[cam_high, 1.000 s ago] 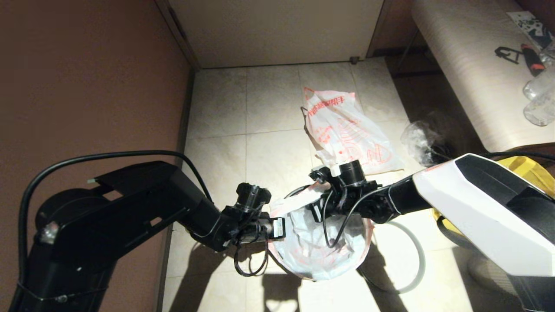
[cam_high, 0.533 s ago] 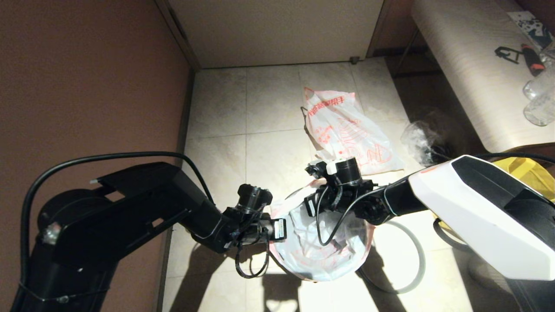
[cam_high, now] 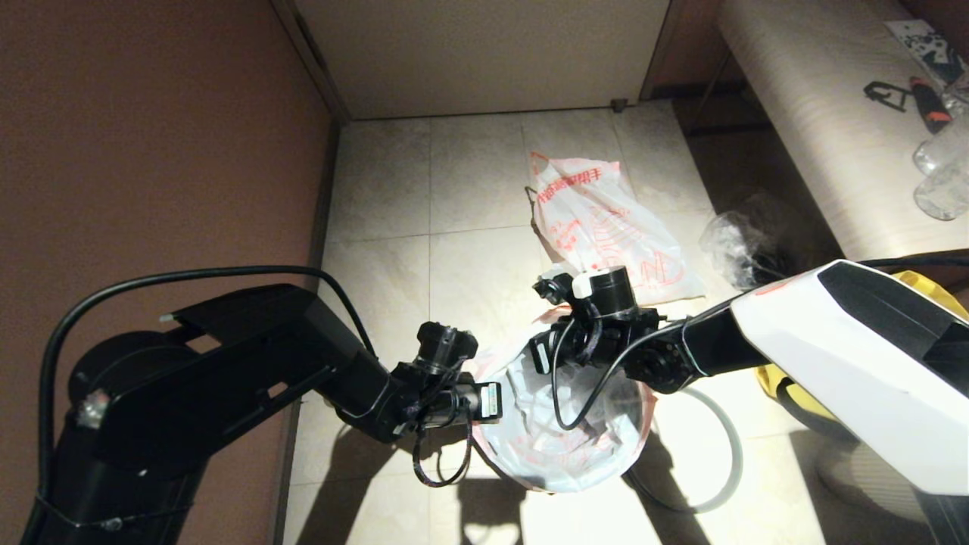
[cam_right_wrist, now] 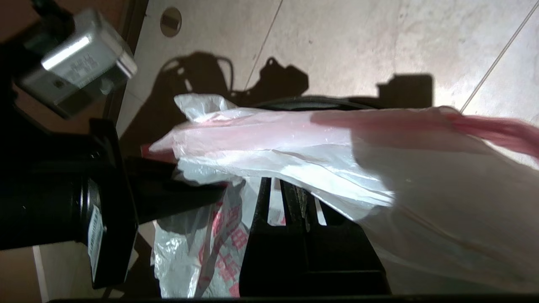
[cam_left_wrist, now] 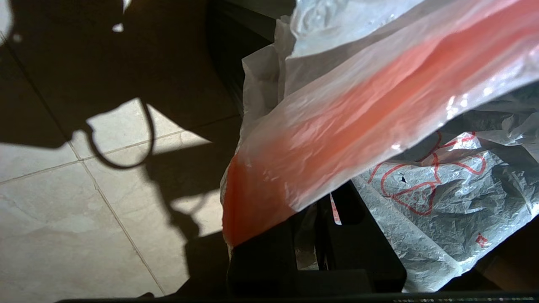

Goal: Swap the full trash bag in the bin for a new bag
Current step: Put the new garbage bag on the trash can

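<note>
The new bag (cam_high: 564,431), cloudy white with red-orange edges, is stretched open over the black bin (cam_left_wrist: 229,63), which it almost wholly hides. My left gripper (cam_high: 506,397) is shut on the bag's left edge; thin plastic (cam_left_wrist: 303,235) runs between its fingers. My right gripper (cam_high: 543,356) is shut on the far edge (cam_right_wrist: 294,155), close to the left one. The full trash bag (cam_high: 606,235), white with bold red print, lies on the tiles beyond the bin.
A grey hoop (cam_high: 728,454) lies on the floor right of the bin. A yellow tote (cam_high: 935,291) and a clear wrinkled bag (cam_high: 730,242) sit at the right, below a bench (cam_high: 817,113). A brown wall (cam_high: 151,151) runs along the left.
My right gripper has shifted slightly away from me with the bag's edge, and the mouth of the bag has spread a little wider. The left gripper has hardly moved.
</note>
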### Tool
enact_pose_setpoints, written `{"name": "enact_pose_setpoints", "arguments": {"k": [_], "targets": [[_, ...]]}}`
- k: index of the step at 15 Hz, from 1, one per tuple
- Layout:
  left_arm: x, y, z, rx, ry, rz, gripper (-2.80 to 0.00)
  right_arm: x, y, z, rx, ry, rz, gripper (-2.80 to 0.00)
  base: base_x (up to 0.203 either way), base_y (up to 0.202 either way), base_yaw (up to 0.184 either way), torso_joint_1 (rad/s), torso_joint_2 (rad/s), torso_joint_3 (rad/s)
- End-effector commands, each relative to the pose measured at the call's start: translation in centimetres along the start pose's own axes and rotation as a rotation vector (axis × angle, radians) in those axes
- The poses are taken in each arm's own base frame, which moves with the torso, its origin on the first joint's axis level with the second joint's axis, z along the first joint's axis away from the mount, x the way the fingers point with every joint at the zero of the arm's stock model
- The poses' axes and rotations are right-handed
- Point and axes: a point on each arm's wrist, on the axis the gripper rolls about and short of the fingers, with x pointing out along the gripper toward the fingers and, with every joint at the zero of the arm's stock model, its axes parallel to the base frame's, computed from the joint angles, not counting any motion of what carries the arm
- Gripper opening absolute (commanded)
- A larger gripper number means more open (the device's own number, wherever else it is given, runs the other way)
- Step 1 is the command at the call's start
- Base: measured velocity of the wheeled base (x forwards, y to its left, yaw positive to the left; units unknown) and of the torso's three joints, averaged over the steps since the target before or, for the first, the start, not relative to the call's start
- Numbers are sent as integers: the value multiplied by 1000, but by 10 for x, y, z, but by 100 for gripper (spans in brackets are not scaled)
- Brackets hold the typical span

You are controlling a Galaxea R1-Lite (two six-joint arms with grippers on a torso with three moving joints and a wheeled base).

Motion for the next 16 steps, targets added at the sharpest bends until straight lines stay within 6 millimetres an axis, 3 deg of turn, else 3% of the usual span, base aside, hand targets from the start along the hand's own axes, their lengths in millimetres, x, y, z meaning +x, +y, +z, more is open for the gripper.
{"name": "enact_pose_setpoints", "arguments": {"k": [1, 8, 10, 16], "targets": [[1, 0, -1, 8, 3, 0, -280, -3, 0, 7, -4, -31, 1, -280, 0, 0, 0, 0, 0, 0], [-2, -1, -8, 30, 18, -5, -280, -6, -7, 9, -3, -46, -14, -280, 0, 0, 0, 0, 0, 0], [-3, -1, -13, 71, -12, -25, -280, -3, -18, 13, 1, -66, -32, -280, 0, 0, 0, 0, 0, 0], [-3, 0, -17, 96, -54, -43, -280, 16, -52, -2, 11, -54, -84, -280, 0, 0, 0, 0, 0, 0]]}}
